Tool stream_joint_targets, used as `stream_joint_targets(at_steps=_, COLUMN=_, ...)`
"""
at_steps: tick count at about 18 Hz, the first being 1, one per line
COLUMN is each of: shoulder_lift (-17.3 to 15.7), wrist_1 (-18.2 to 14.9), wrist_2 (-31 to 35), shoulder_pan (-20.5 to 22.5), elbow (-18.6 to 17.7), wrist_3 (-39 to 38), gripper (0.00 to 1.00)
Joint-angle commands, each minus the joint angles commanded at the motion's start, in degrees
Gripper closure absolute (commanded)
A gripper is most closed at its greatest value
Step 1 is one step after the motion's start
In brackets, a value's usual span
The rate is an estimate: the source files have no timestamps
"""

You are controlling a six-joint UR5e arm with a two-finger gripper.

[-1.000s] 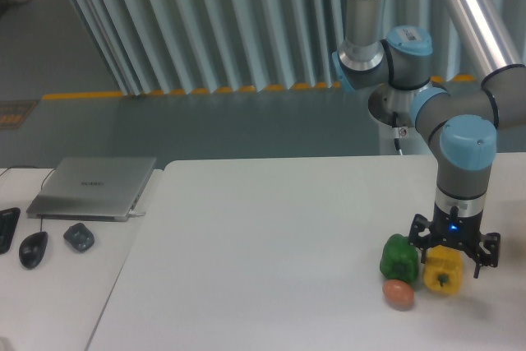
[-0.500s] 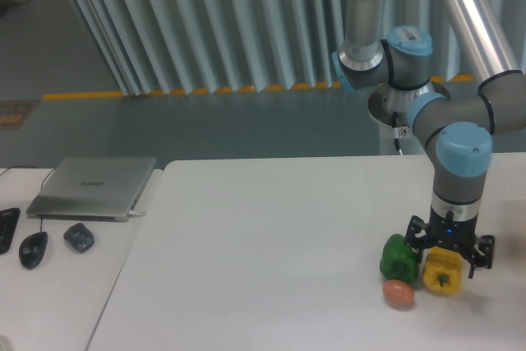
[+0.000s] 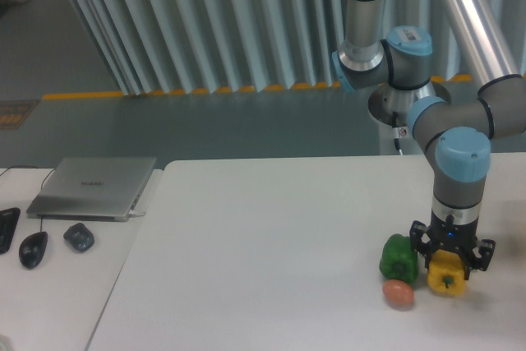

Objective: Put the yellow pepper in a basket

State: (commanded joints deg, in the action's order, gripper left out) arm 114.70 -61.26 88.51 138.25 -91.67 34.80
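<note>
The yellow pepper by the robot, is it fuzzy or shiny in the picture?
In the camera view, the yellow pepper looks soft and a bit fuzzy, with no sharp shine; the tool covers its top. Next to it the green pepper shows a faint bright patch. Only a faint shadow lies on the white table.

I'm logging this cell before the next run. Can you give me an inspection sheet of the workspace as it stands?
Surface: white table, no basket seen.
Job's things: yellow pepper on the table near the right edge.
Clutter: green pepper and small orange-red egg close beside it.
Grippers: gripper straddles the yellow pepper from above; closure unclear.
Cables: thin cords by the laptop and mice, one cable at the robot's base.
Surroundings: laptop, two mice on a side desk; corrugated wall behind.
</note>
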Motion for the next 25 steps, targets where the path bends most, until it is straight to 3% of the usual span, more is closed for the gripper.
stream_joint_targets(at_steps=2, shoulder_lift=-0.1, wrist_1=0.0, wrist_2=0.1, shoulder_pan=0.0, elbow=0.0, wrist_3=0.0, gripper=0.62)
stream_joint_targets(at_steps=9, shoulder_lift=-2.6, wrist_1=-1.8, wrist_2=0.4, shoulder_pan=0.4, elbow=4.7, wrist_3=3.7, gripper=0.61)
stream_joint_targets(at_steps=12, shoulder_lift=-5.4, wrist_1=-4.0, wrist_2=0.3, shoulder_pan=1.6, elbow=5.5, wrist_3=20.2, gripper=0.61)
stream_joint_targets(at_steps=15, shoulder_lift=-5.8, wrist_1=-3.6, wrist_2=0.1, shoulder_pan=3.1, elbow=5.6, wrist_3=25.6, gripper=0.59)
stream_joint_targets(at_steps=22, shoulder_lift=-5.8, wrist_1=-4.0, wrist_2=0.4, shoulder_pan=7.5, elbow=6.4, wrist_3=50.9, gripper=0.59)
stream_joint_targets(at_steps=25, shoulder_lift=-4.9, wrist_1=-3.8, wrist_2=0.4, shoulder_pan=9.2, elbow=9.6, wrist_3=58.6, gripper=0.59)
